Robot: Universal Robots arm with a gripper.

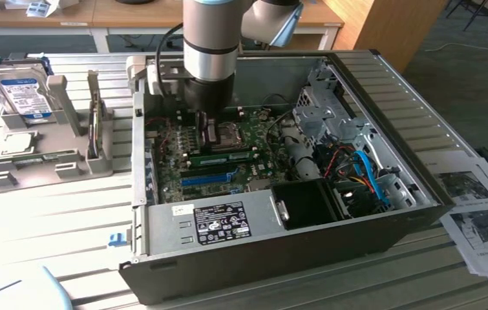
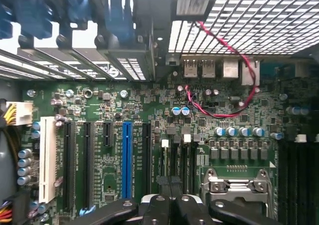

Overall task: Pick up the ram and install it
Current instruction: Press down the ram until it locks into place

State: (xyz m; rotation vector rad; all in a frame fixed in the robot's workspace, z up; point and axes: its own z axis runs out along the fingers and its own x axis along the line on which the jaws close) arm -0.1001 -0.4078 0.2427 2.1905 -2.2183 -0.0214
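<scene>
on the exterior view's left, a grey rack (image 1: 41,165) stood on the slatted table (image 1: 45,219) and held a hard drive (image 1: 21,95) upright in one slot, with a flat part lying in a low tray (image 1: 37,157). just right of it stood the open pc case (image 1: 278,194), lying on its side. inside it were the motherboard (image 1: 218,161), a blue slot (image 1: 207,179), a black fan shroud (image 1: 308,201), drive cages (image 1: 326,106) and blue cables (image 1: 373,181).

the ram (image 1: 223,155) lay inside the case, seated flat along the motherboard beside the cpu socket (image 1: 225,134). its long axis ran across the exterior view, left to right, tilted slightly up toward the right.

the arm (image 1: 212,45) reached down into the case, and the gripper (image 2: 172,200) hung just above the board near the socket, apart from the ram. its black fingers (image 2: 160,205) were pressed together, holding nothing.

at the far right, printed sheets (image 1: 481,213) lay on the table beside the case.
</scene>
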